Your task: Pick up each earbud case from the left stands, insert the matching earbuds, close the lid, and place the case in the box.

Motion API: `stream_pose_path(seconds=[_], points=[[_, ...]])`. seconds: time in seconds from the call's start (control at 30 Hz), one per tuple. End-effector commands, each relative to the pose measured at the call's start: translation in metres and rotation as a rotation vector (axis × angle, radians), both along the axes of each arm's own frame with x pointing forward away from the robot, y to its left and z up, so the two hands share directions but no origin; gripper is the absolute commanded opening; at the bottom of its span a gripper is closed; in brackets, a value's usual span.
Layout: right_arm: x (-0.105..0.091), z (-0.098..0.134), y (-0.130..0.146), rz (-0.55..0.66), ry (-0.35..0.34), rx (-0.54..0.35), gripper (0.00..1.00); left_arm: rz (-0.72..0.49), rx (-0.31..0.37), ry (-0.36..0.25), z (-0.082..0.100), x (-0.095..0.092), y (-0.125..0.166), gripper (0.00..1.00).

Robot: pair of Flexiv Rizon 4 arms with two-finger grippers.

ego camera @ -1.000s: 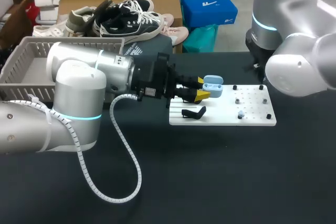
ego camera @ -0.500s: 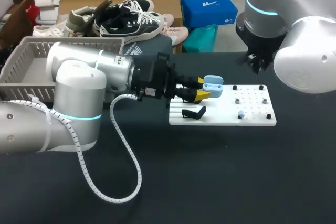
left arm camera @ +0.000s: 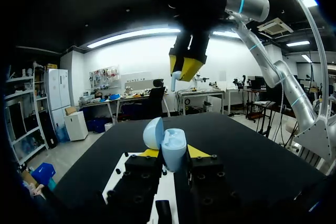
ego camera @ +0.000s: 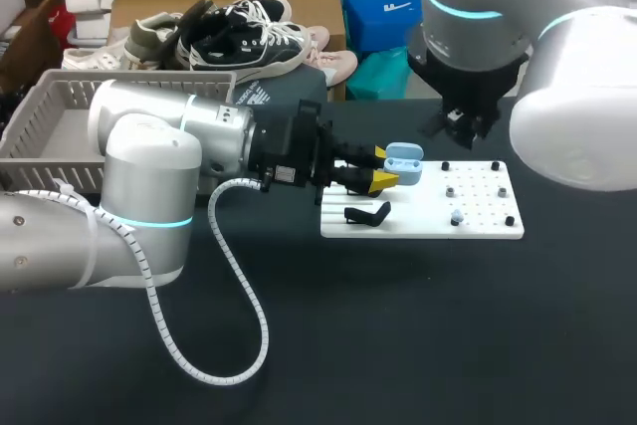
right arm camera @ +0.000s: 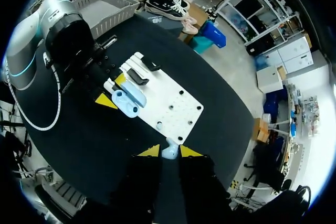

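Right arm [ego camera: 468,17] closer in, hand [ego camera: 460,126] mostly hidden

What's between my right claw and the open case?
Nothing. The left wrist view shows only open air between the right claw, shut on an earbud, and the open case.

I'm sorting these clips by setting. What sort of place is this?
Most likely a robot test bench for assembly work: on a black table, the left hand holds an open earbud case at a white pegged board, with a grey basket nearby.
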State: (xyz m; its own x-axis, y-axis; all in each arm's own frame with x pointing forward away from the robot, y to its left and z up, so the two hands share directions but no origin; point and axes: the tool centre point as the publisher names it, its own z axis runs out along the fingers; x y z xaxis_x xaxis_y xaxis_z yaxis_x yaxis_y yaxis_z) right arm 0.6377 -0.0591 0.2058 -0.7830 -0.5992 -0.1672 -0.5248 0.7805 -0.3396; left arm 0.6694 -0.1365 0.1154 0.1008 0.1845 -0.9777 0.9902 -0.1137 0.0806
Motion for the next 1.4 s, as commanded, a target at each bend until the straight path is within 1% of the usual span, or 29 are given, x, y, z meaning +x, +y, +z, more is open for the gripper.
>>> stream_pose_path(seconds=[0.03, 0.1, 0.17, 0.2, 0.77, 0.8, 0.83, 0.87, 0.9, 0.93, 1.0, 1.07, 1.13, 1.17, 1.27, 1.37, 1.4], points=[[0.002, -0.001, 0.013, -0.006, 0.016, -0.025, 0.00, -0.002, -0.002, -0.001, -0.001, 0.001, -0.001, 0.00], [0.003, -0.004, 0.018, 0.002, 0.018, -0.012, 0.00, -0.002, -0.002, -0.001, -0.001, 0.001, -0.001, 0.00], [0.004, -0.006, 0.020, 0.003, 0.012, -0.022, 0.00, -0.002, -0.002, -0.001, -0.001, 0.001, -0.001, 0.00], [0.004, -0.006, 0.020, 0.001, 0.008, -0.010, 0.00, -0.002, -0.002, -0.001, -0.001, 0.001, -0.001, 0.00], [0.004, -0.006, 0.020, 0.001, 0.008, -0.010, 0.00, -0.002, -0.002, -0.001, -0.001, 0.001, -0.001, 0.00], [0.005, -0.005, 0.022, -0.044, 0.007, 0.007, 0.00, -0.002, -0.002, -0.001, -0.001, 0.001, -0.001, 0.00], [0.004, -0.004, 0.022, -0.094, 0.016, -0.003, 0.00, -0.002, -0.002, -0.001, -0.001, 0.001, -0.001, 0.00], [0.004, -0.002, 0.020, -0.150, -0.003, -0.009, 0.00, -0.002, -0.002, -0.001, -0.001, 0.001, -0.001, 0.00], [0.004, 0.000, 0.019, -0.203, -0.043, -0.025, 0.00, -0.002, -0.002, -0.001, -0.001, 0.001, -0.001, 0.00], [0.002, -0.001, 0.016, -0.239, -0.052, -0.063, 0.00, -0.002, -0.002, -0.001, -0.001, 0.001, -0.001, 0.00], [-0.002, -0.002, 0.012, -0.301, -0.074, -0.087, 0.00, -0.002, -0.002, -0.001, -0.001, 0.001, -0.001, 0.00], [-0.008, -0.005, 0.011, -0.321, -0.056, -0.107, 0.00, -0.002, -0.002, -0.001, -0.001, 0.001, -0.001, 0.00], [-0.011, -0.005, 0.011, -0.362, -0.074, -0.098, 0.00, -0.002, -0.002, -0.001, -0.001, 0.001, -0.001, 0.00], [-0.013, -0.005, 0.011, -0.378, -0.072, -0.093, 0.00, -0.002, -0.002, -0.001, -0.001, 0.001, -0.001, 0.00], [-0.017, -0.010, 0.012, -0.402, -0.057, -0.055, 0.00, -0.002, -0.002, -0.001, -0.001, 0.001, -0.001, 0.00], [-0.017, -0.015, 0.011, -0.416, -0.050, -0.041, 0.00, -0.002, -0.002, -0.001, -0.001, 0.001, -0.001, 0.00], [-0.017, -0.016, 0.011, -0.425, -0.048, -0.024, 0.00, -0.002, -0.002, -0.001, -0.001, 0.001, -0.001, 0.00]])
